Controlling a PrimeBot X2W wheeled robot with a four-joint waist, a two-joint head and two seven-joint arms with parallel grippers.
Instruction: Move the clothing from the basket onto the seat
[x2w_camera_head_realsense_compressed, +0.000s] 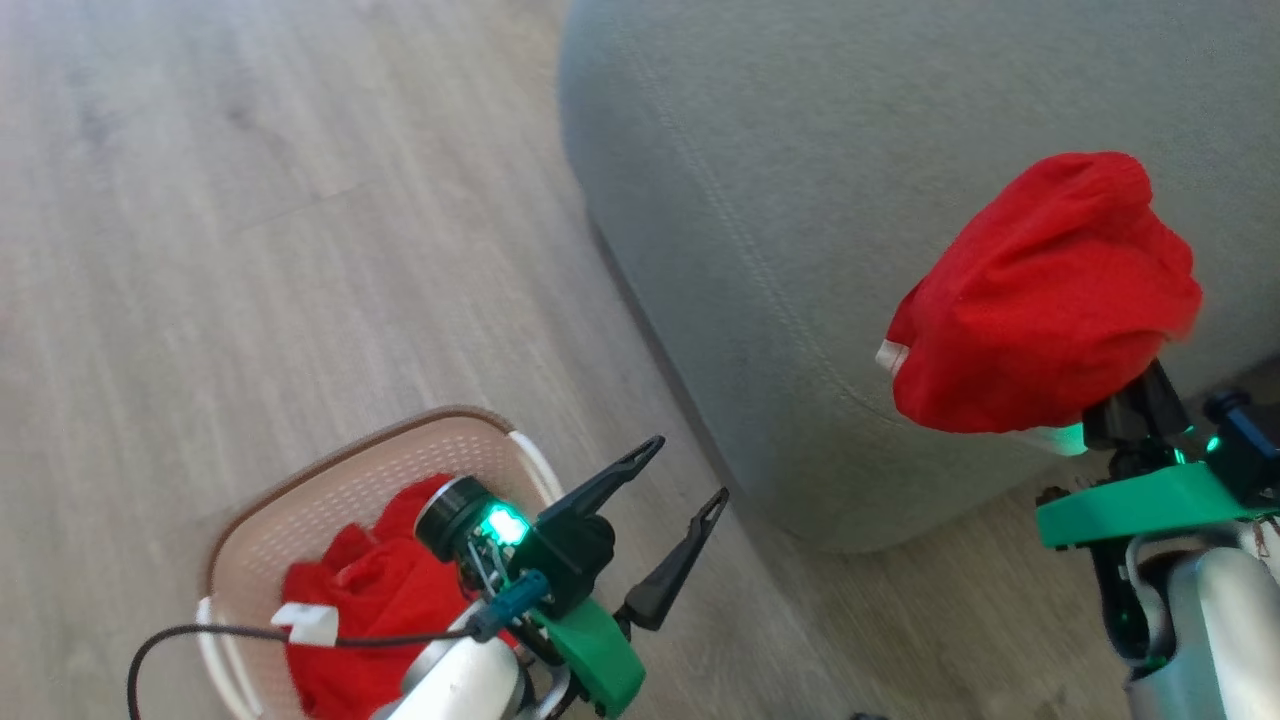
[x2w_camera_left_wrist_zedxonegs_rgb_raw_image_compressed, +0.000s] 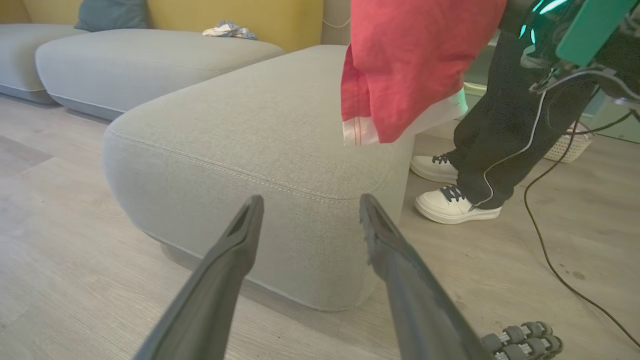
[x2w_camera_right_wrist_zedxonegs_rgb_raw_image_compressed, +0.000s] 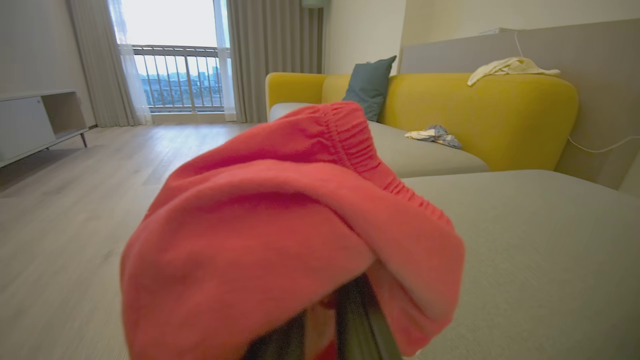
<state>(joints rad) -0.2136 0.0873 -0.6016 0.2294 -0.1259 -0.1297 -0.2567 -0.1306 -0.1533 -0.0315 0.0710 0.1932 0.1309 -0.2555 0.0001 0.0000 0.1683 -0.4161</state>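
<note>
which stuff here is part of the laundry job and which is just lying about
Job: lifted red garment, basket, second red garment inside it, grey seat.
Lying about: teal cushion, crumpled cloth, pale cloth on the yellow backrest, person's shoes.

On floor (x2w_camera_head_realsense_compressed: 250, 200): basket (x2w_camera_head_realsense_compressed: 330, 500), left of seat (x2w_camera_head_realsense_compressed: 800, 250) corner, one garment (x2w_camera_head_realsense_compressed: 370, 600) in it. Between basket and seat: left gripper (x2w_camera_head_realsense_compressed: 680, 475). Over seat's near edge: second garment (x2w_camera_head_realsense_compressed: 1040, 300), draped on right gripper (x2w_camera_right_wrist_zedxonegs_rgb_raw_image_compressed: 325, 330).
</note>
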